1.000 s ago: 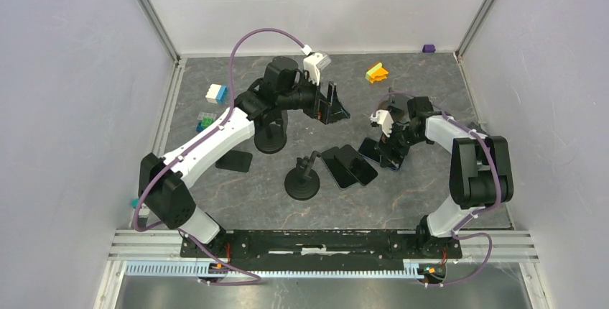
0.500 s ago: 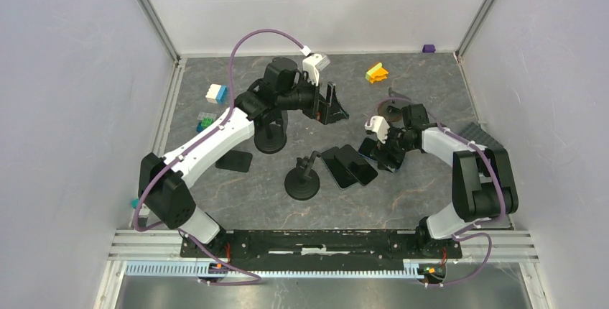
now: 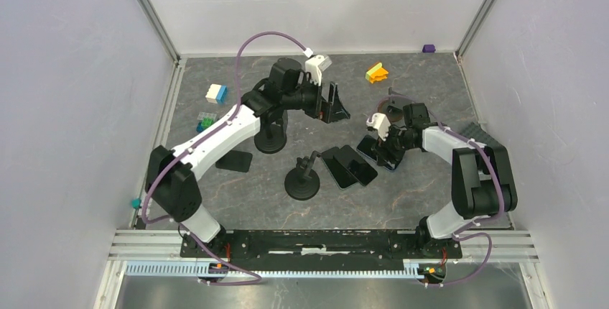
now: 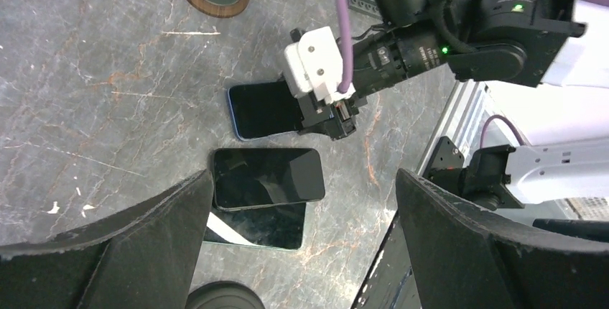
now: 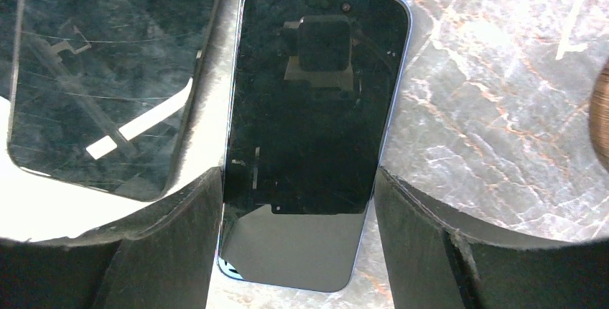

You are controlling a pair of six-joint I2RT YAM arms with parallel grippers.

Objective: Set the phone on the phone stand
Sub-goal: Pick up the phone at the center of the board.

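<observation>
As the right gripper (image 5: 296,190) straddled the phone (image 5: 316,93), jaws apart, contact unclear, squeezing both long edges squarely looked the safest pickup.

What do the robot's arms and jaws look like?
Both the left arm and the right arm have white links between bulky black joints. A purple cable runs along each to a white camera block at the wrist. The jaws are matte black wedges. A green light glows on the right wrist.
</observation>
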